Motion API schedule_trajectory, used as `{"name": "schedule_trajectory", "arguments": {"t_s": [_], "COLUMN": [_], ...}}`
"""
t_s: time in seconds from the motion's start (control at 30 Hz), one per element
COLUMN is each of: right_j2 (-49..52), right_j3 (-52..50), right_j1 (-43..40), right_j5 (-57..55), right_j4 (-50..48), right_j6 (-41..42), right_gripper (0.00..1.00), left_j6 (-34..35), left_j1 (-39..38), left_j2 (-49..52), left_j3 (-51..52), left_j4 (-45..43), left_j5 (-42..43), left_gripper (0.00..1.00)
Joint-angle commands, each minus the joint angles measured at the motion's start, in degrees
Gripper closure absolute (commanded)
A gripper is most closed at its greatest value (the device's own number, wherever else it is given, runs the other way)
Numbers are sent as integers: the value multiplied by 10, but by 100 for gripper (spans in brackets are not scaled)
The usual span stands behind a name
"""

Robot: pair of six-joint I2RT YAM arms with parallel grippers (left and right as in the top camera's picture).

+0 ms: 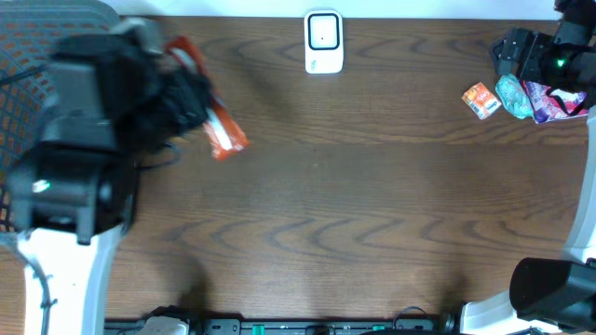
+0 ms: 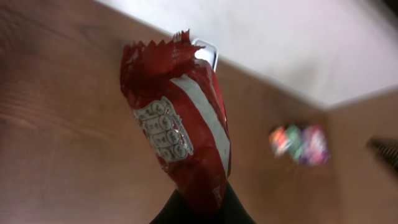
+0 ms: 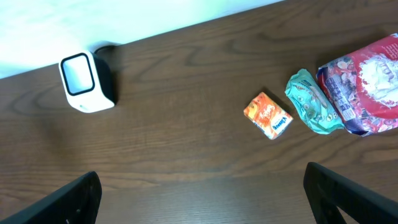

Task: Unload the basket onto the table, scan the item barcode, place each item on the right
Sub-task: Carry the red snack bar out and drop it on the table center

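We see the red packet [image 2: 180,137] pinched near its middle by the left gripper [image 2: 199,210], whose dark jaws are closed tight on it. The packet hangs above the left part of the table [image 1: 372,205]. It is glossy crinkled foil with a zigzag-cut top edge, a white diagonal band and a white panel of small rounded cells. The print in those cells is too blurred for us to read.

Towards the far edge of the table stands the scanner [image 1: 323,42], a small white rounded box with a dark-framed window on its face.

Well apart, at the right end, lie three more packs in a row. They are a small orange packet [image 3: 268,115] with a white logo we cannot make out, a crumpled teal pouch [image 3: 311,102], and a larger red and white bag [image 3: 367,87] with fine print.

The right gripper [image 3: 208,199] hovers near them with its jaws spread wide, holding nothing.

A mesh basket [image 1: 28,56] sits at the far left.
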State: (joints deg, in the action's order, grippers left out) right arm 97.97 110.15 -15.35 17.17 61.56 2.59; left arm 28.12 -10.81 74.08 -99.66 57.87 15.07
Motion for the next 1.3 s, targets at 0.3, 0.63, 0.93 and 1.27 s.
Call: {"name": "schedule_trajectory", "arguments": {"t_s": [0.3,0.63,0.93,1.27], "right_j2": [-2,-2,-2,-2], "right_j3": [1,1,1,1], "right_j1": [3,3,3,3], "right_j5": [5,4,4,4], "right_j4": [0,0,0,0], "right_j6": [5,5,6,5], "right_gripper": [1,1,1,1], "left_j6": [-28,39,19,-15], "left_j1": [-190,-200,-143,80], "left_j2": [327,454,327,79], "left_j3": [38,38,20,20], "left_j4": [-79,-175,-145,-8], "left_j5": [-77,66,66,20], "left_gripper": [93,72,27,2]}}
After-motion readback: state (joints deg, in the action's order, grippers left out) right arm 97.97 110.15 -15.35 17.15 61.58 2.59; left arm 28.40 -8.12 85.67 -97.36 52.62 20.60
